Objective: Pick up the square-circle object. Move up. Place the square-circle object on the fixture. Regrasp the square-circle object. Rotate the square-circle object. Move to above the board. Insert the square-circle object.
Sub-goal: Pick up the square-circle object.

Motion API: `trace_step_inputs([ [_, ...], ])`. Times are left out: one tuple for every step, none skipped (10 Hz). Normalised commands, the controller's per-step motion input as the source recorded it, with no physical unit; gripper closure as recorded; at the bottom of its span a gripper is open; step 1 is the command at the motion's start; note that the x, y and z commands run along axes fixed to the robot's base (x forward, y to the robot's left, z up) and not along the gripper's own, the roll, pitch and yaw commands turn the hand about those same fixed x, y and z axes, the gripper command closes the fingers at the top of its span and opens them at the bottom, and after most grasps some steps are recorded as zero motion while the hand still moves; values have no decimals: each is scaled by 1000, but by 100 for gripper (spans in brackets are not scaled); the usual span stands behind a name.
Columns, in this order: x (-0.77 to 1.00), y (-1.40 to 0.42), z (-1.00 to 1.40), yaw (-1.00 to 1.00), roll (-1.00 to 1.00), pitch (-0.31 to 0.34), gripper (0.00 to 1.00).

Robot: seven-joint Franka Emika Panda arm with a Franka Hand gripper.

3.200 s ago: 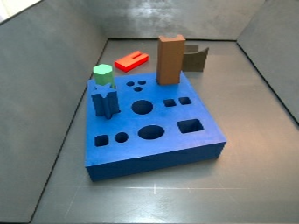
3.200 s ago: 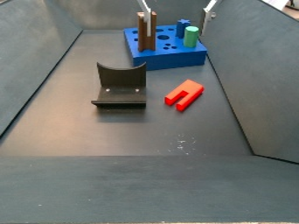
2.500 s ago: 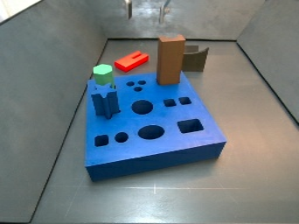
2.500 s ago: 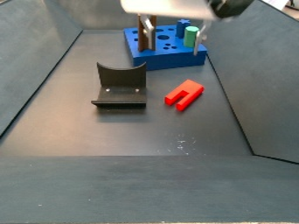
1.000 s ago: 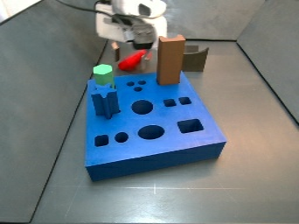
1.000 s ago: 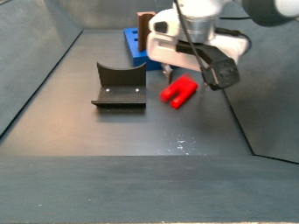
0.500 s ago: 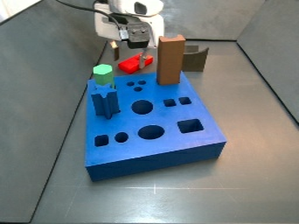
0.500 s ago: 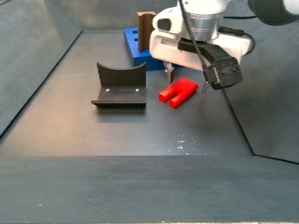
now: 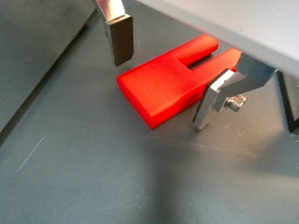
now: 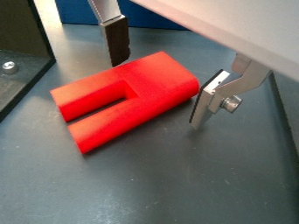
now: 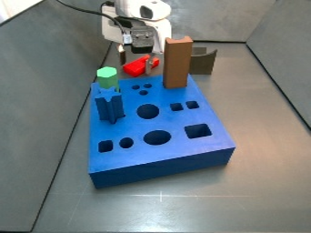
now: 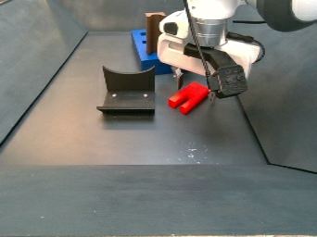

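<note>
Red square-circle object (image 9: pixel 173 81) flat on the floor behind the board (image 11: pixel 158 127), gripper (image 10: pixel 158 77) open astride it, fingers (image 10: pixel 118 41) clear of its sides, brown block (image 11: pixel 177 61) and fixture (image 12: pixel 126 90) near.

Dark grey floor (image 12: pixel 136 157), sloped grey walls (image 12: pixel 56 18)

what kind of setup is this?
Likely a lab peg-insertion test cell: grey walled bin, a blue board cut with shaped holes, a fixture on the floor, and the gripper, jaws open, straddling a red block.
</note>
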Motion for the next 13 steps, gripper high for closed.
trace_step_inputs([
  [-83,-114,-80,0,21,-53,0],
  [-94,-131,-97,0,34,-47,0],
  [0,0,0,0,0,0,100],
  [0,0,0,0,0,0,100],
  [0,0,0,0,0,0,100],
  [0,0,0,0,0,0,100],
  [0,0,0,0,0,0,100],
  [0,0,0,0,0,0,100],
  [0,0,0,0,0,0,100],
  [0,0,0,0,0,0,100],
  [0,0,0,0,0,0,100],
  [0,0,0,0,0,0,100],
  [0,0,0,0,0,0,100],
])
